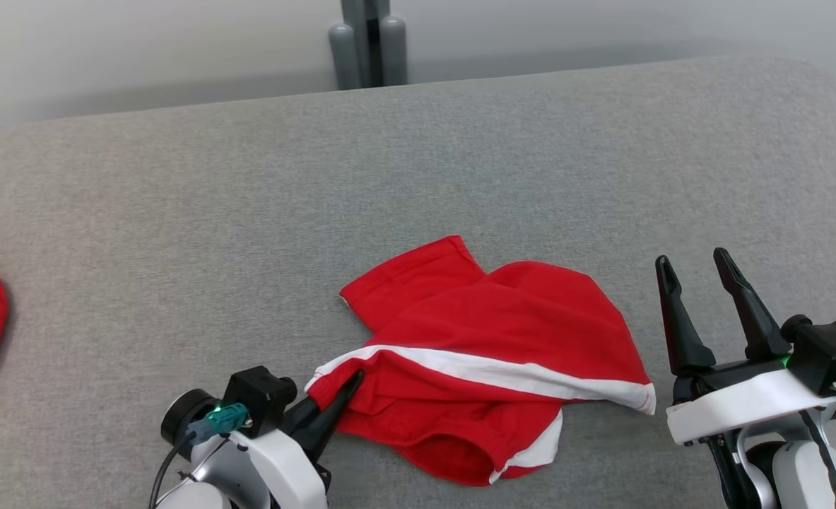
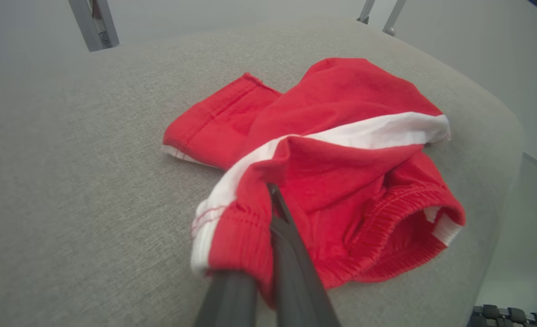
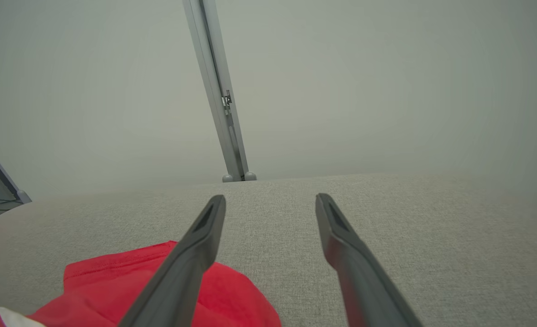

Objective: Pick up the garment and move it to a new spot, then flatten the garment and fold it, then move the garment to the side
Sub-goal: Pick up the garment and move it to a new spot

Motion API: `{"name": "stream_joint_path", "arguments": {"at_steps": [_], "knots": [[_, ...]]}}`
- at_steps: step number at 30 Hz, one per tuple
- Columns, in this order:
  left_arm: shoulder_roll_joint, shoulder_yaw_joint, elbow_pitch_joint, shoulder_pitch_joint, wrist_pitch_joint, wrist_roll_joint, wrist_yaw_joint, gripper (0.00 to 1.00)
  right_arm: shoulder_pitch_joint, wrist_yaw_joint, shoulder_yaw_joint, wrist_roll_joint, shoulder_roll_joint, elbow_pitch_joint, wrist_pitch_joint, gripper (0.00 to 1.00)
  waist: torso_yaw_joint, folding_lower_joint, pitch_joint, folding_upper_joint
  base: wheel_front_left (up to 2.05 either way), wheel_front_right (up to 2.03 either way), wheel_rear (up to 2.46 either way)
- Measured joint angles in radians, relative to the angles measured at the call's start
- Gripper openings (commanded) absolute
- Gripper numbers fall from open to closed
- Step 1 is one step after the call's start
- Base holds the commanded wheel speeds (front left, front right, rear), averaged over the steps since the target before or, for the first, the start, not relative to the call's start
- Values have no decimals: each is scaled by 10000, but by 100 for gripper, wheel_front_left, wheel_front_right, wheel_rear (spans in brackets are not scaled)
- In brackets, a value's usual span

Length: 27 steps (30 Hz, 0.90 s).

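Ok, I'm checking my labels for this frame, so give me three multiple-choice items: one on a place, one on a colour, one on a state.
1. Where is the right gripper?
A. to the right of the garment
B. to its left
C. behind it, by the far edge

2. What colour is the garment's stripe?
A. black
B. white
C. yellow

3. What state is the left gripper in?
A. open and empty
B. open around a fold
C. shut on the garment

Answers:
1 A, the head view shows it spread and empty on the garment's right.
2 B, a white band crosses the red.
3 C, it is pinched on the garment's near edge.
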Motion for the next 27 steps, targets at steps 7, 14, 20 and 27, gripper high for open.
{"name": "stream_joint_path", "arguments": {"at_steps": [7,14,20,27], "knots": [[10,98,468,17,-127,-291,-102,100,-28,0,-104,-92,2,-119,128,100,260,0,-269,0,0,0,0],[777,832,359,502,-92,-809,249,100,107,0,-420,-163,2,-190,180,100,309,0,-627,0,0,0,0],[1185,2186,-489,926,-909,-1106,1427,100,244,2,-805,-224,0,-370,192,100,398,0,-823,0,0,0,0],[807,3317,-1933,1019,-1916,-1164,2786,100,315,0,-1062,-617,-6,-550,265,100,531,-1,-1090,0,0,0,0]]}}
